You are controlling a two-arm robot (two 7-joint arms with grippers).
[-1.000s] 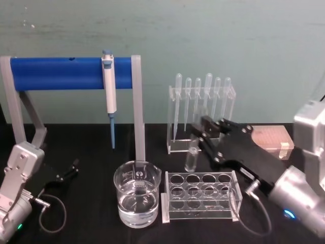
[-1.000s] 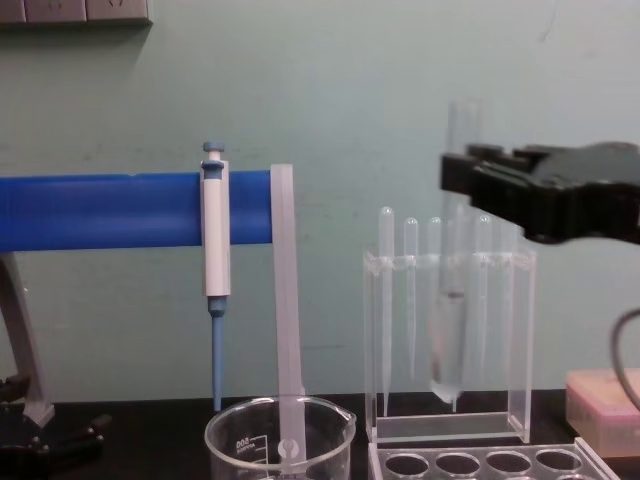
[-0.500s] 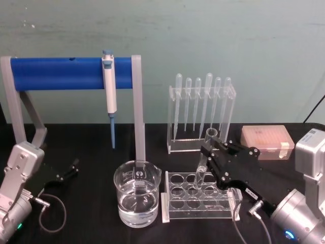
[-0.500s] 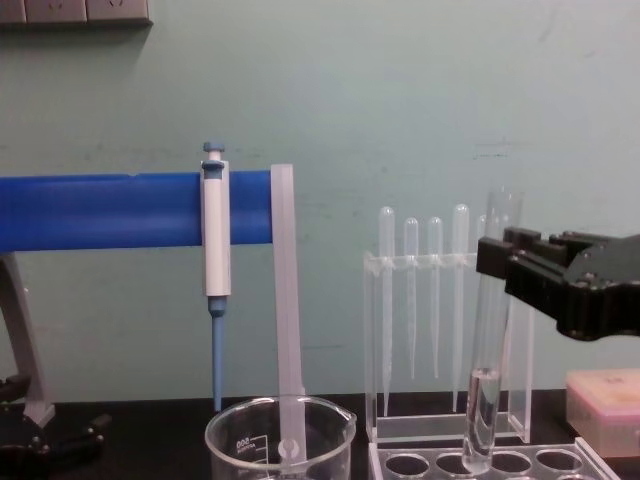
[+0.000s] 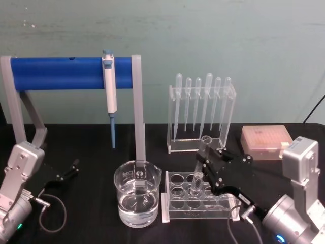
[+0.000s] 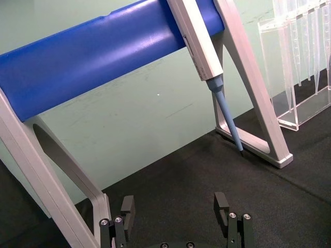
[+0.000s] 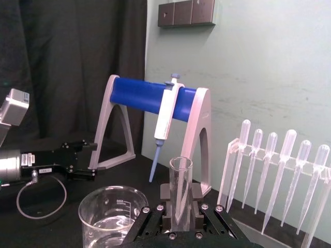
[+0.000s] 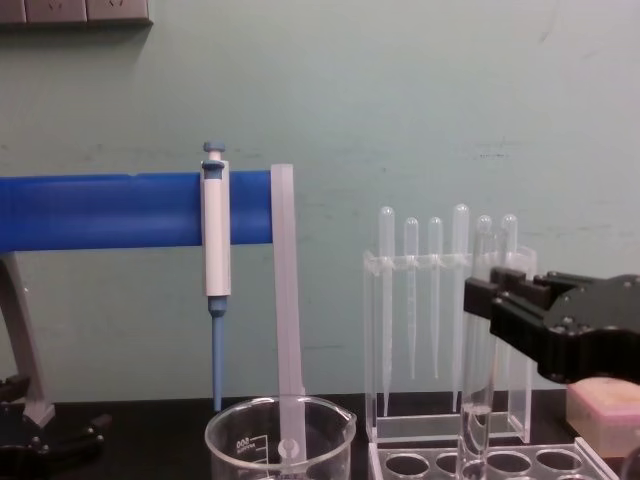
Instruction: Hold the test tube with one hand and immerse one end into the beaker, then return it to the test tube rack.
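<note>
1. Your right gripper [image 5: 203,157] is clamped on the test tube [image 5: 199,165], which stands nearly upright with its lower end inside a middle-row hole of the clear tube rack [image 5: 200,195]. The beaker [image 5: 137,193], partly filled with clear liquid, sits just to the left of that rack, apart from the tube.
2. Around it you have the clear pipette stand [image 5: 200,114] directly behind the rack, a pink box [image 5: 266,142] to the right of the stand, and the blue-barred stand [image 5: 71,73] at back left with the white and blue pipettor [image 5: 108,89] hanging on it. One grey leg of that stand comes down right behind the beaker's rim. Nothing lies between the tube and its hole.
3. Your left gripper [image 5: 68,170] rests low at the left side of the table, well away from the glassware. In the left wrist view its fingers [image 6: 222,206] are spread apart with nothing between them.
4. The chest view gives you the side profile: the tube [image 8: 480,350] runs down past the gripper [image 8: 485,300] into the rack [image 8: 490,462], with a little liquid near its bottom. The head view instead shows which hole it has entered. The right wrist view shows the tube's open rim [image 7: 181,165] just above the fingers, with the beaker [image 7: 114,214] off to one side.
5. Compared with half a second ago, the tube has dropped deeper into the rack and stands straighter. A second ago it hung high in front of the pipette stand, clear of the rack.
</note>
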